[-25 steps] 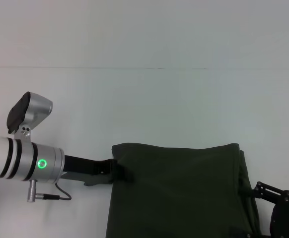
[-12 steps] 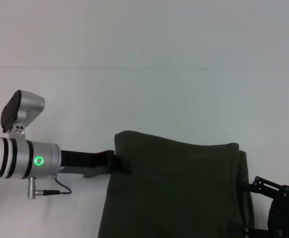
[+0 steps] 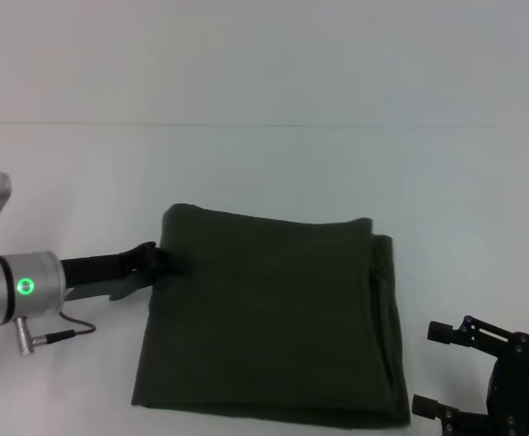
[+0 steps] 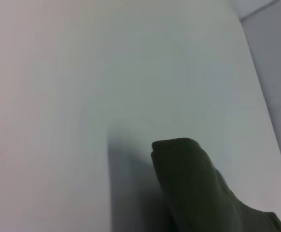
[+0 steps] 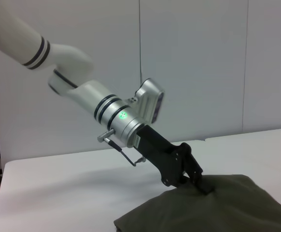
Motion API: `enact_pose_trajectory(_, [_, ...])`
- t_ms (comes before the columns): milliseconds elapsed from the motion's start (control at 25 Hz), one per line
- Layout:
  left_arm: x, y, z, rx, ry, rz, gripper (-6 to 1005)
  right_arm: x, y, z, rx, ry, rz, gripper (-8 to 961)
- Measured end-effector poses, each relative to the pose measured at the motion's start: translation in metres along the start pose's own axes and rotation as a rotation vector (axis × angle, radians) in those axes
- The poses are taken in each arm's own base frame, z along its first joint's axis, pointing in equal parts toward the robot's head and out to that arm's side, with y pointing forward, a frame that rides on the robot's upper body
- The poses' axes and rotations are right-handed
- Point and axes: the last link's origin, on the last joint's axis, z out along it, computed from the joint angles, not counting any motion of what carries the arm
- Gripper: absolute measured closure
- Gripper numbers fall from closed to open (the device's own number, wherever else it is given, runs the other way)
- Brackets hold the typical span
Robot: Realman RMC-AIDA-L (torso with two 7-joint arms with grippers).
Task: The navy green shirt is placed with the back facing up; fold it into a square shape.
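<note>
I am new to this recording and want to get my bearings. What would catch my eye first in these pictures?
The navy green shirt, folded into a dark near-square block, lies on the white table at the centre. The left gripper is shut on its far left corner, lifting that corner a little, with a green light glowing on the wrist. The right gripper hovers open beside the shirt's near right corner, apart from the cloth.

The navy green shirt [image 3: 269,318] lies folded on the table [image 3: 264,173], the left gripper [image 3: 160,263] at its far left corner, the right gripper [image 3: 437,368] near its right.
</note>
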Motion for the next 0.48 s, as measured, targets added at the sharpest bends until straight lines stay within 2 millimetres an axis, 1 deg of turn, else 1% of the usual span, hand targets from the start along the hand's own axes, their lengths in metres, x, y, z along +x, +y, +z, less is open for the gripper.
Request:
enact_pose_trajectory(160, [-0.0005,-0.0064,-0.0083,-0.012,0.037,-0.017,932,-0.0006,0.0002,0.0018,-0.004,-0.007,0.003,74])
enact_pose_trajectory(360, [-0.0040,-0.0030,-0.0089,-0.052,0.045,0.008,930,-0.0014,-0.0004,0.0030,-0.006,-0.009,0.001,73])
enact_pose_trajectory(480, [-0.0059,-0.0045,-0.0096,-0.053,0.052,0.009,928,-0.0015,-0.0005,0.0030,-0.005,-0.011,0.001,73])
